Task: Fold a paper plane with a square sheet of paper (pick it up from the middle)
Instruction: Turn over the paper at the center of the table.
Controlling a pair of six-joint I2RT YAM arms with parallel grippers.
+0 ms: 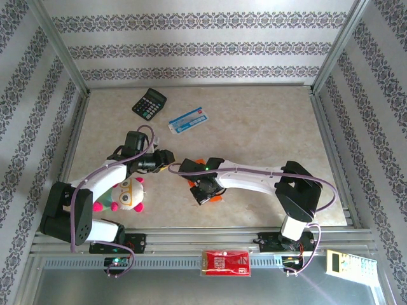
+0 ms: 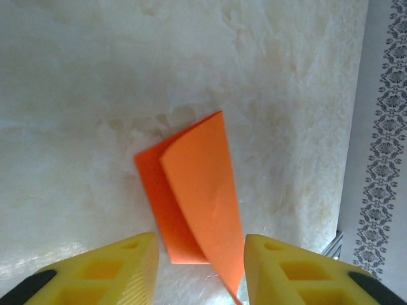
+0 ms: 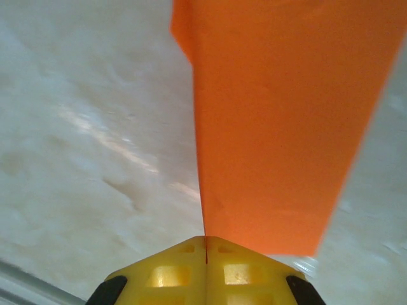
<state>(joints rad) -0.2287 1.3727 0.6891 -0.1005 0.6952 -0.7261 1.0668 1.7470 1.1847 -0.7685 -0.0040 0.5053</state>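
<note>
Pinches the folded orange paper (image 2: pixel 202 190) in the right gripper (image 3: pixel 206 241), jaws together; straddles its near end with the left gripper (image 2: pixel 200 248), jaws apart.

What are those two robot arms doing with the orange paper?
They are folding an orange sheet of paper into a plane, near the middle of the table. The right gripper is pinched shut on one edge of the paper. The left gripper is open, with a yellow finger on either side of the sheet. The paper is bent over in a fold, but it is not a pointed plane yet.
</note>
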